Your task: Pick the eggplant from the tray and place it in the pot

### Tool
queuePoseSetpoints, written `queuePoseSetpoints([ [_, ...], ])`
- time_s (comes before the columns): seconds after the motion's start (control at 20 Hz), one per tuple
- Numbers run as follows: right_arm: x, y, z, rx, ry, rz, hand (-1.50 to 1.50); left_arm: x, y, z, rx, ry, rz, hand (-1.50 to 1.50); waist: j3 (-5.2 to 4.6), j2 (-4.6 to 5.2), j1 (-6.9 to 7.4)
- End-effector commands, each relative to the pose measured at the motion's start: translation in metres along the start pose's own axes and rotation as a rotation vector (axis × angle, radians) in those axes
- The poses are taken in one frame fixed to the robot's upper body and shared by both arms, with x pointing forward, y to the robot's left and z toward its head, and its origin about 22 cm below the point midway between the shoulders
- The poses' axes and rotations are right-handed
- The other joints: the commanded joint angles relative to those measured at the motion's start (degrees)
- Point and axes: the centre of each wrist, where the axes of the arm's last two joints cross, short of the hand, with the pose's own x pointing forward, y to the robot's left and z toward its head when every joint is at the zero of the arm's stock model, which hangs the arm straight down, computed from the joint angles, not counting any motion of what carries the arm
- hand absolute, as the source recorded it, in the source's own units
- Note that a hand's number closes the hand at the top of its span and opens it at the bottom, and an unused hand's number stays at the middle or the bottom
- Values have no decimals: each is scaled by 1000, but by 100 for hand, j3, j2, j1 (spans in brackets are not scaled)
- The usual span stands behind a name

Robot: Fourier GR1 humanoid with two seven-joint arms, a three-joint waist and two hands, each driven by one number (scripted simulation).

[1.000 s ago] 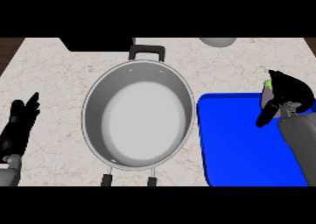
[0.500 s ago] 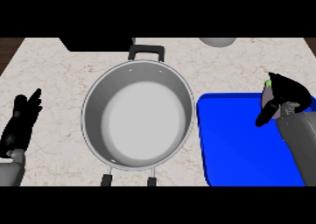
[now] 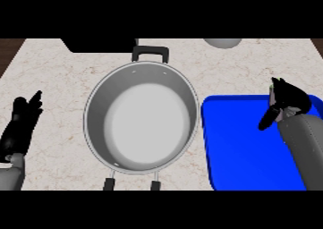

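A steel pot (image 3: 141, 120) is shown at the centre of a pale, marbled counter (image 3: 58, 76), seen from steeply above. Its black handles are seen at the far rim and at the near rim, and its grey interior is bare.

A blue tray (image 3: 240, 147) is set just to the right of the pot, its left edge close beside the pot's wall. The tray's visible floor is bare.

The right hand (image 3: 286, 102) is seen over the tray's far right corner, at the end of a grey forearm entering from the lower right. Its fingers are curled — the hand is bunched rather than spread — and a thin sliver of green is visible at its upper left edge. This sliver belongs to the eggplant, most of which is hidden by the hand itself. The eggplant is partly seen between the right hand's thumb and fingers, not in the pot.

The left hand (image 3: 19, 127) is shown at the left edge of the counter, well apart from the pot. Its fingers are held straight and pressed together, pointing away from the robot — nothing is grasped by it.

A dark object (image 3: 101, 44) and a grey rounded object (image 3: 223, 42) are partly seen at the far edge.
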Motion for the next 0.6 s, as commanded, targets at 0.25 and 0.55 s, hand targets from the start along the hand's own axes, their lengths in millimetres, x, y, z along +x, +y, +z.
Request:
queuePoseSetpoints([
  [0.25,8,7,-14,-95,-79,35,150,0,10,6,-11,-8,-9,0,6,10,31],
  [0.55,7,-21,-13,-208,-119,108,150,-16,-13,1,15,2,-7,0,4,13,18],
])
